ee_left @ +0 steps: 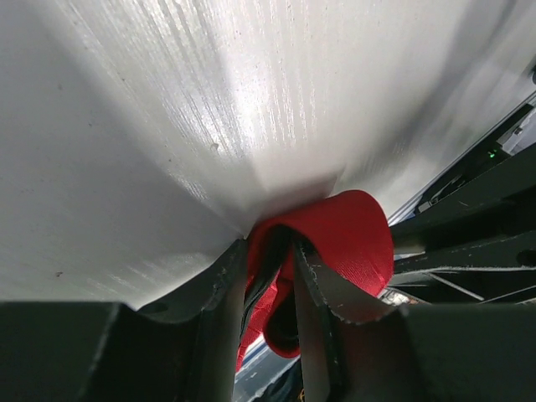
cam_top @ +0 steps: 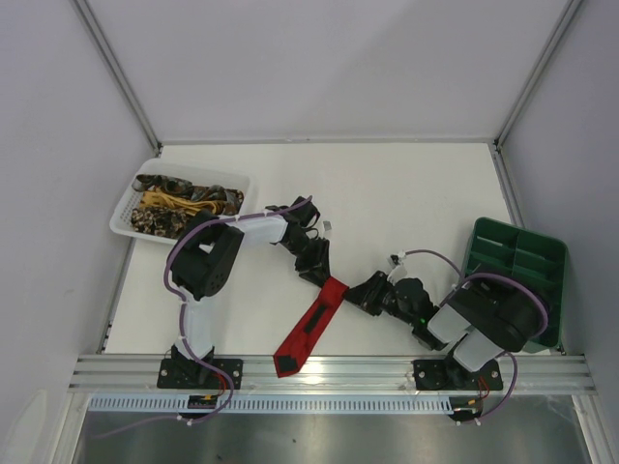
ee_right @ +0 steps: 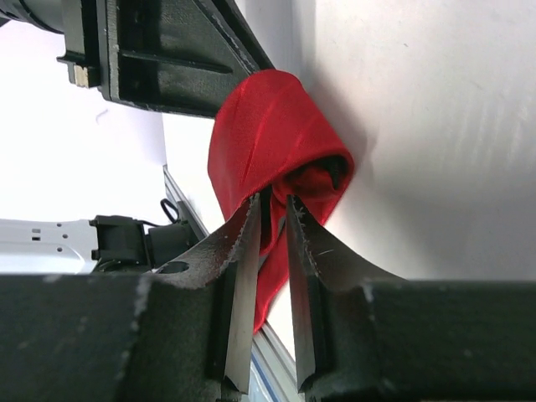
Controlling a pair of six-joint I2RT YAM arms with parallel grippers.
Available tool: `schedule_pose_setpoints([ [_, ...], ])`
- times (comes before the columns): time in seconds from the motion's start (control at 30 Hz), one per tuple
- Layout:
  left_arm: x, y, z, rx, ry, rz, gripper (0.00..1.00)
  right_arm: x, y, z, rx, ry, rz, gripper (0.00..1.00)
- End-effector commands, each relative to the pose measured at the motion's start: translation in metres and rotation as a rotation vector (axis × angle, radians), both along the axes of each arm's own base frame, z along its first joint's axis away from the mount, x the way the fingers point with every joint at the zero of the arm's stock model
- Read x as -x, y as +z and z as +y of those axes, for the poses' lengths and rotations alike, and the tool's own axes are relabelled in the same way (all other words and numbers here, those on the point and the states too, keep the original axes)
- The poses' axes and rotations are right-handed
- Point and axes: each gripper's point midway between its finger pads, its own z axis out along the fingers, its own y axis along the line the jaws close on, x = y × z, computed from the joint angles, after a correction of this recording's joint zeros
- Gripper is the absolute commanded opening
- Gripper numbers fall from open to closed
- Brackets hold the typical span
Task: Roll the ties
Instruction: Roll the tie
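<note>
Above the table, top view: the red tie (cam_top: 309, 329) lay slanting between the arms. Its pointed end was by the near edge and its far end curled up where the left gripper (cam_top: 317, 266) met the right gripper (cam_top: 363, 293).
Far left, same view: other ties (cam_top: 184, 203) were heaped in the white mesh basket (cam_top: 126, 217).
Left wrist view: the left gripper (ee_left: 270, 251) was clamped on the curled red tie (ee_left: 352, 230).
Right wrist view: the right gripper (ee_right: 272, 205) pinched the same loop of red tie (ee_right: 260, 134) from the opposite side.
Progress: barely begun, by my judgement. One first turn was formed, most of the length lay flat, and the basket's ties were not yet rolled.
</note>
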Motion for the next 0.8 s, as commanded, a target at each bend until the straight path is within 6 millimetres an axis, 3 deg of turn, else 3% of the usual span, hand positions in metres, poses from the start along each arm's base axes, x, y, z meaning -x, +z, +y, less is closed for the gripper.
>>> schedule_pose_setpoints([
  [0.0, -0.006, -0.012, 0.006, -0.038, -0.008, -0.022, 0.35, -0.008, 0.009, 0.012, -0.006, 0.027, -0.065, 0.24],
  [0.3, -0.004, -0.016, 0.009, -0.051, 0.000, -0.009, 0.35, -0.017, 0.003, 0.023, -0.008, 0.044, -0.066, 0.23],
  [0.77, -0.011, -0.020, 0.015, -0.087, 0.007, -0.035, 0.35, -0.006, -0.001, -0.017, 0.101, -0.058, -0.013, 0.22],
])
